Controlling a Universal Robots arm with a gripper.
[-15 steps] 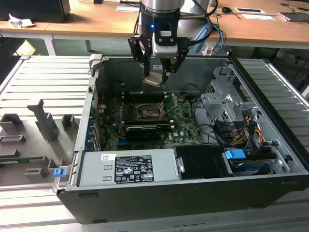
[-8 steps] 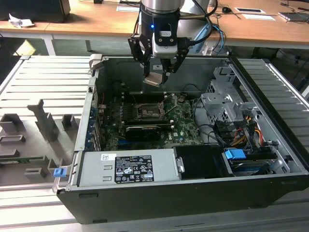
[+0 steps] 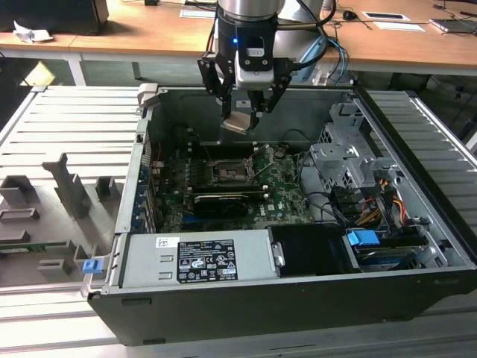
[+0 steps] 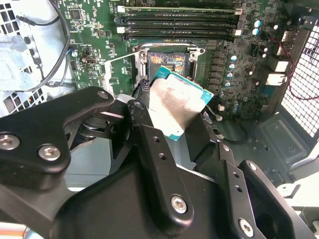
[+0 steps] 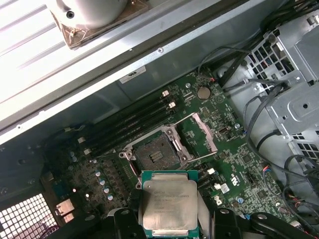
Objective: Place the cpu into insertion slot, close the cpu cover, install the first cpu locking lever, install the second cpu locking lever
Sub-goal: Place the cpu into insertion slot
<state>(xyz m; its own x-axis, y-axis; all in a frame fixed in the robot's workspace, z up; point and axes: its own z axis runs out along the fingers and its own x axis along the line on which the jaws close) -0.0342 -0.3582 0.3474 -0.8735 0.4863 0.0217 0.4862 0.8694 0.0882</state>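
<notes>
Gripping cpu [image 5: 169, 201] tight between jaws; hovering over uncovered insertion slot [image 5: 155, 154], below jaws, well apart.

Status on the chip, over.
Claw shut on chip, high over the board. Socket bare, cover swung open. Path down looks clear.

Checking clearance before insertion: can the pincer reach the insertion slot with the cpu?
Probably yes: the pincer holds the cpu above the board; the insertion slot lies bare, its cpu cover swung open, nothing between.
</notes>
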